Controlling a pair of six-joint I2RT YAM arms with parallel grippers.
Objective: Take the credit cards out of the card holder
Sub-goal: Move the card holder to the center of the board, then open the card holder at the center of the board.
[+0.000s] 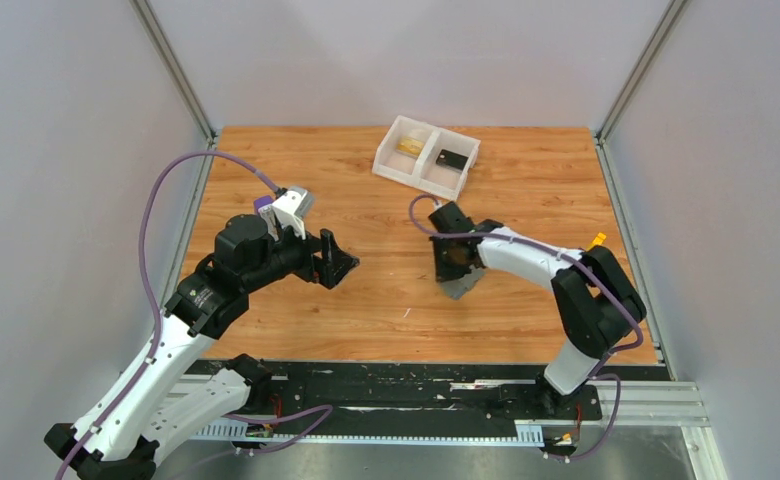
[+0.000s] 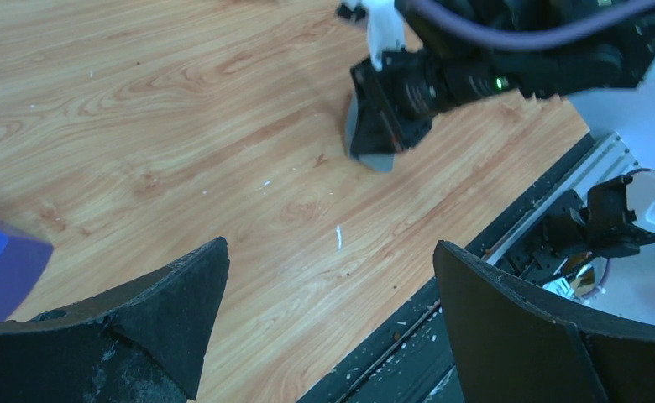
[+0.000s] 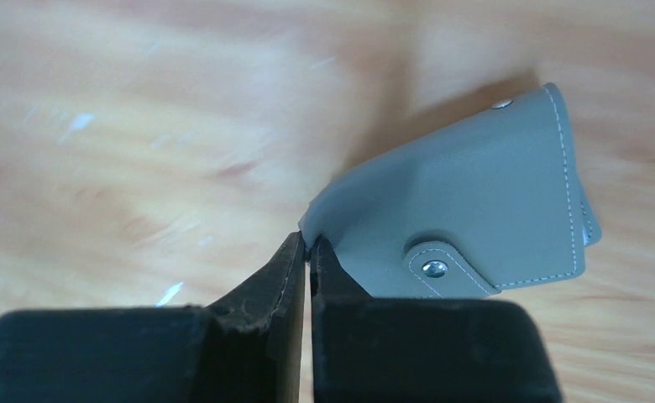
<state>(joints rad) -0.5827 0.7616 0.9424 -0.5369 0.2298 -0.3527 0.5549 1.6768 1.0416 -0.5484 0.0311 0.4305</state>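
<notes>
The grey card holder [image 1: 459, 288] sits at the table's middle right, one edge raised off the wood. My right gripper [image 1: 454, 268] is shut on a corner of it. In the right wrist view the fingertips [image 3: 307, 245] pinch the grey flap [image 3: 467, 210], and its snap tab shows. No card is visible inside it. A gold-yellow credit card [image 1: 410, 146] lies in the left compartment of the white tray [image 1: 390, 165]. My left gripper [image 1: 338, 262] hovers open and empty left of the holder; the left wrist view [image 2: 331, 260] shows bare wood between its fingers.
A small black piece [image 1: 452, 159] lies in the tray's right compartment at the table's far edge. A black rail [image 1: 416, 385] runs along the near edge. Grey walls close the table on both sides and at the back.
</notes>
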